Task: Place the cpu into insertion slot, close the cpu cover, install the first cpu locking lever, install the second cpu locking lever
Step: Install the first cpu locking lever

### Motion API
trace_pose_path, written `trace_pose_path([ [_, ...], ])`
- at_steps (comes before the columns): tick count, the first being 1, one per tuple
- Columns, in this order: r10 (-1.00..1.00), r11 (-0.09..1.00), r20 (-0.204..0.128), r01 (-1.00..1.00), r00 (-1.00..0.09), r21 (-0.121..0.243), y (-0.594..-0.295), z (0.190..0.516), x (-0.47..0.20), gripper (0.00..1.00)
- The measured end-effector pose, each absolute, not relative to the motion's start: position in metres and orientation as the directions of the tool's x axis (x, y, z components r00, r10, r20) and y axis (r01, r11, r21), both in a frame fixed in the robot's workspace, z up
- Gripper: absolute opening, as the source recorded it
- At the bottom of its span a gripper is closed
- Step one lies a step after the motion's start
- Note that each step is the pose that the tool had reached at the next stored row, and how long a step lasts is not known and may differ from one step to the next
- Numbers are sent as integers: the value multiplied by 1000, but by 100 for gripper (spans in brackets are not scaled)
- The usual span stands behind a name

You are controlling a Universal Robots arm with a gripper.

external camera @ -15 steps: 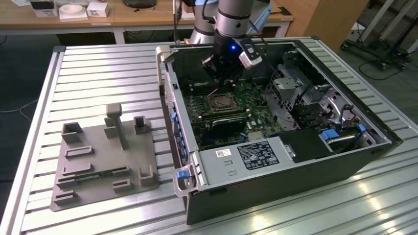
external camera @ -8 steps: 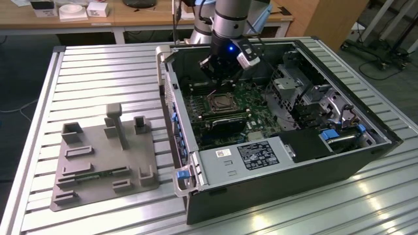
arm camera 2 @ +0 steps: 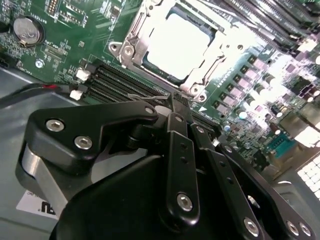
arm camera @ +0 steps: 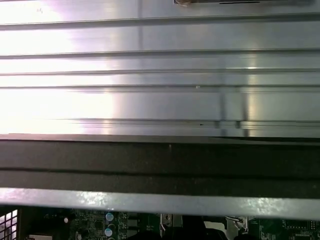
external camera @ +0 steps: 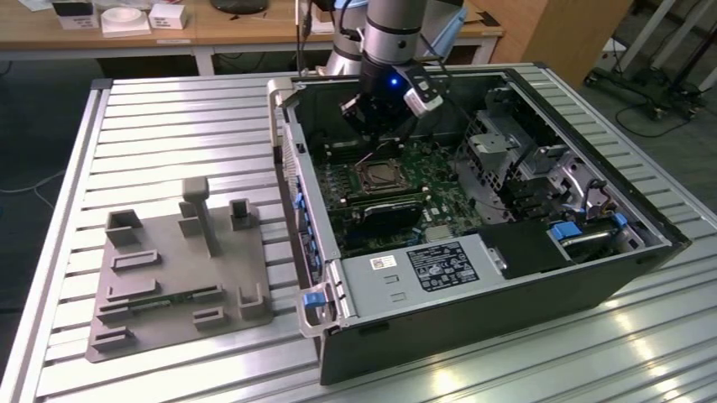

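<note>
Cpu (arm camera 2: 182,42) sitting in the insertion slot (external camera: 379,175) just ahead of the jaws, gripper (arm camera 2: 170,102) jaws pressed together, arm angled down into the computer case (external camera: 471,311).

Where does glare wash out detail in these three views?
Second wrist view: the cpu reflects pure white inside the cpu cover, and the circuit board beside it glares too. First wrist view: a bright patch bleaches the ribbed table. Exterior view: even light, mild sheen on the table.
</note>
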State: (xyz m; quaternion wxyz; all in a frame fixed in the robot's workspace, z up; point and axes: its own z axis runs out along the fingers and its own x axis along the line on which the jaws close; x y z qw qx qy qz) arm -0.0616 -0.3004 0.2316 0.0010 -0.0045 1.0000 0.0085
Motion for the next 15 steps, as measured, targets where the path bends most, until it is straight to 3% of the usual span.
trace_pose_path([
  [15,-9,1000,-2,-9,-1000,12,-297,227,-54,10],
])
